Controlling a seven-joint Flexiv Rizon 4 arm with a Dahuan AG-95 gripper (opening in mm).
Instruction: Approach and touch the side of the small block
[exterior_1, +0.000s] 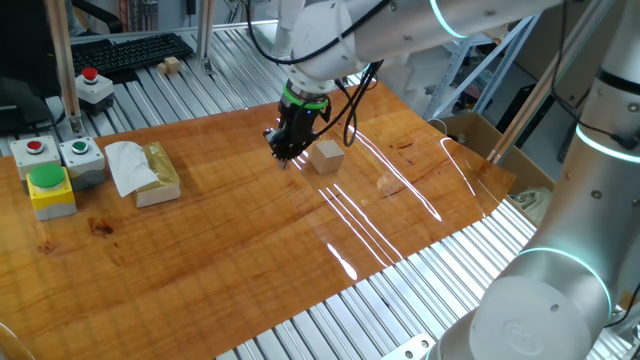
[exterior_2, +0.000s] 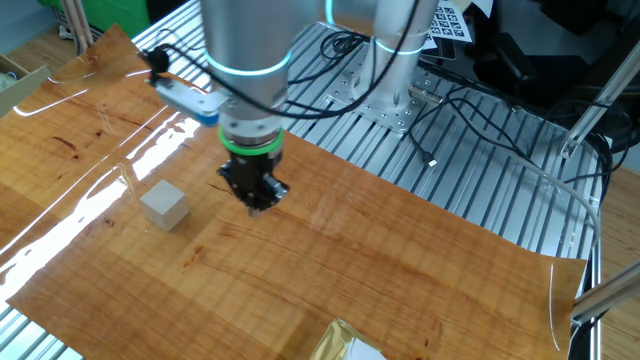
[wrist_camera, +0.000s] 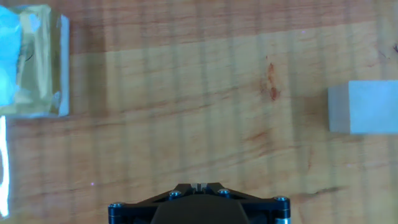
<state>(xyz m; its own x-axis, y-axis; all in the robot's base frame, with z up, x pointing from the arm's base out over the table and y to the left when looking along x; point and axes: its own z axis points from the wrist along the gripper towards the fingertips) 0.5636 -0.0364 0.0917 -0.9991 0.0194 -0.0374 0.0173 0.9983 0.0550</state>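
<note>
The small block (exterior_1: 326, 156) is a pale wooden cube on the wooden tabletop. It also shows in the other fixed view (exterior_2: 165, 206) and at the right edge of the hand view (wrist_camera: 367, 107). My gripper (exterior_1: 283, 150) hangs well above the table, higher than the block, a short gap away from its side. It shows in the other fixed view (exterior_2: 257, 204) too. In the hand view the gripper (wrist_camera: 198, 186) has its jaws closed together with nothing between them.
A flat tan block with white tissue (exterior_1: 148, 170) lies at the left, also in the hand view (wrist_camera: 31, 61). Button boxes (exterior_1: 50, 180) stand at the far left edge. A tiny wooden block (exterior_1: 172, 66) sits near a keyboard (exterior_1: 130, 52) at the back.
</note>
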